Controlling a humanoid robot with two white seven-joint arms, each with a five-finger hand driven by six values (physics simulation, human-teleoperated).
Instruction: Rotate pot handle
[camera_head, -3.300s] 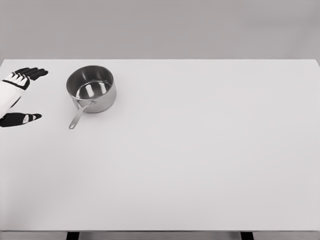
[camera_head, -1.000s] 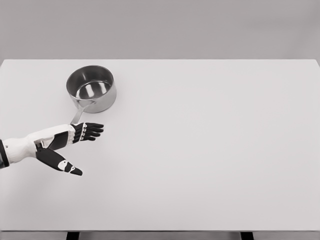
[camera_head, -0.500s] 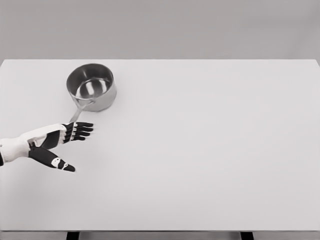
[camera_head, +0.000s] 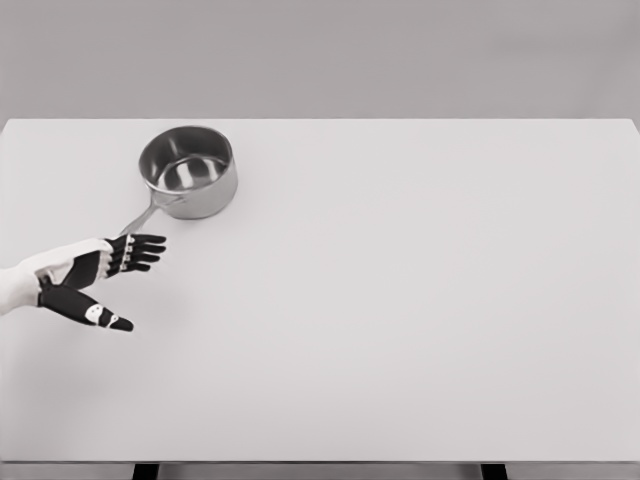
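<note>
- The pot (camera_head: 189, 172) stood in the upper left of the frame on the white table (camera_head: 420, 300), its handle (camera_head: 140, 220) running down and to the left toward the hand.
- It looked like polished steel — stiff, probably slick, and light enough to turn on the smooth top when pushed at the handle's tip, the likeliest place to act on it.
- The left hand (camera_head: 95, 275) reached in from the left edge, palm roughly on edge (the forearm low over the table).
- Its fingers (camera_head: 142, 250) were stretched out and close together, the thumb (camera_head: 95, 312) splayed down toward the lower right; they gripped nothing.
- The knuckles sat at the handle's tip — apparently touching, though I could not be sure.
</note>
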